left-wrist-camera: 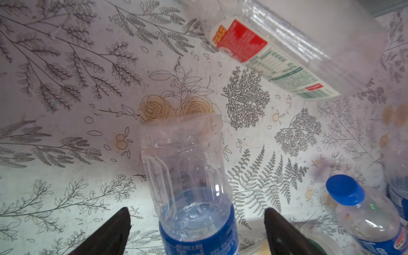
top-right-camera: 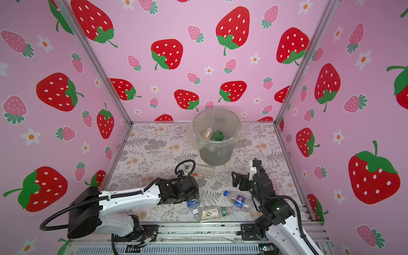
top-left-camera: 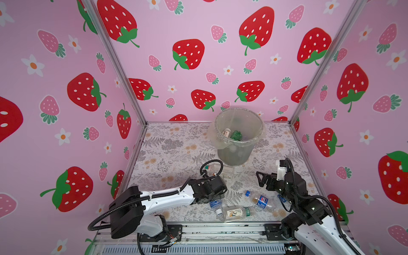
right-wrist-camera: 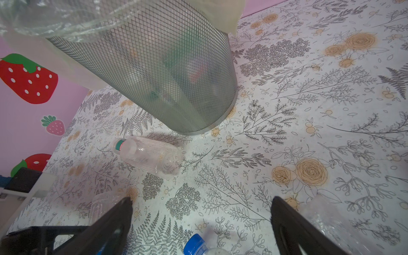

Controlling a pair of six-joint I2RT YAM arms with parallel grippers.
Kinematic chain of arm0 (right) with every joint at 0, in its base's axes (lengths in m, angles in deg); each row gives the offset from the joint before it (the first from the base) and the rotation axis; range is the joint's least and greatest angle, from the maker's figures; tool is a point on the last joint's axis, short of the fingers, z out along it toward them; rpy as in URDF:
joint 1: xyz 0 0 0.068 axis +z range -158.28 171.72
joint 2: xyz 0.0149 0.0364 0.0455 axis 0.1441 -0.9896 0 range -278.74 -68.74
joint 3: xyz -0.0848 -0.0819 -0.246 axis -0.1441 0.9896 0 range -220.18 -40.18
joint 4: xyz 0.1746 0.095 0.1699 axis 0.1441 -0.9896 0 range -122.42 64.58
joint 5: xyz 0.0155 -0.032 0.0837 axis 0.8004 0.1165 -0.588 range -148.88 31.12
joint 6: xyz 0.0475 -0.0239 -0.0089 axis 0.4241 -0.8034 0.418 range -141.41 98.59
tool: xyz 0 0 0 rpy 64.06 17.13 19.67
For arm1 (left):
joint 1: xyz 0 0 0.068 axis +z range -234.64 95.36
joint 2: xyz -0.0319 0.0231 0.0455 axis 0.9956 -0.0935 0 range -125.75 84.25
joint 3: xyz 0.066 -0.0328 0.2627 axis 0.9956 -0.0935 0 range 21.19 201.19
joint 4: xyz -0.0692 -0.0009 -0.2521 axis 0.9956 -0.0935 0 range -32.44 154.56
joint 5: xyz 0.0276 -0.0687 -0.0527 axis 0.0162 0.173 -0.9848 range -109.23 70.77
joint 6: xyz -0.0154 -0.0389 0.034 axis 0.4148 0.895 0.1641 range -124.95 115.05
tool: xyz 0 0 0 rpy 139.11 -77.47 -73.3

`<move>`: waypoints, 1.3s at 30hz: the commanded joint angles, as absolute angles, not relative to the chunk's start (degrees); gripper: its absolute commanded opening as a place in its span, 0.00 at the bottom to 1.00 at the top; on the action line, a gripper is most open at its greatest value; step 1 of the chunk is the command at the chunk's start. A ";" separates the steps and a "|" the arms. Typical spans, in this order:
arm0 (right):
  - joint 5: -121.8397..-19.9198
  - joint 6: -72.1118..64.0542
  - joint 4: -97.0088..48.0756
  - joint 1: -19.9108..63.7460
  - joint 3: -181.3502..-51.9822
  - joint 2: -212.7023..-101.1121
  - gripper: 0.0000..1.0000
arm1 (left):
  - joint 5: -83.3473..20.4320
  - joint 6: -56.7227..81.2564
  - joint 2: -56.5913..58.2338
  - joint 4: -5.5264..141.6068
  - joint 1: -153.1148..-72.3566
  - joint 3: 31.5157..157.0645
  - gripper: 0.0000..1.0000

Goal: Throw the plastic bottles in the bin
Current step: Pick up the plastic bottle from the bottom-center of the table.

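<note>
Blue-label bottle [left-wrist-camera: 187,167] lies on table [top-left-camera: 172,150], front centre; long axis front-to-back, base rearward, white cap [top-left-camera: 218,211] frontward. Left gripper [left-wrist-camera: 196,212] straddles it, jaws wide, not touching. Top views hide base. Right gripper [right-wrist-camera: 201,198] spread, empty.

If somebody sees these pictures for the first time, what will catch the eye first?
The pink walls with big red strawberries dominate. At the back of the table stands the grey mesh bin, bottles already inside. Near the front, the open left gripper straddles a blue-labelled bottle.
</note>
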State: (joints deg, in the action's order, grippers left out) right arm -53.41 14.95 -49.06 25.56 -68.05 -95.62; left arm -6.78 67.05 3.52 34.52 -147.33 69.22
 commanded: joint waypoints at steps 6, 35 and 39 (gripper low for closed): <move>-53.61 15.38 -48.66 25.38 -67.77 -94.59 0.99 | -7.56 66.93 0.45 34.74 -147.50 70.23 0.95; -53.38 15.98 -48.95 25.38 -67.55 -93.10 0.99 | -7.96 67.72 -2.15 33.97 -147.21 69.71 0.75; -53.17 16.04 -48.98 25.41 -67.55 -92.40 0.99 | -6.97 67.48 -1.04 32.81 -147.13 70.13 0.64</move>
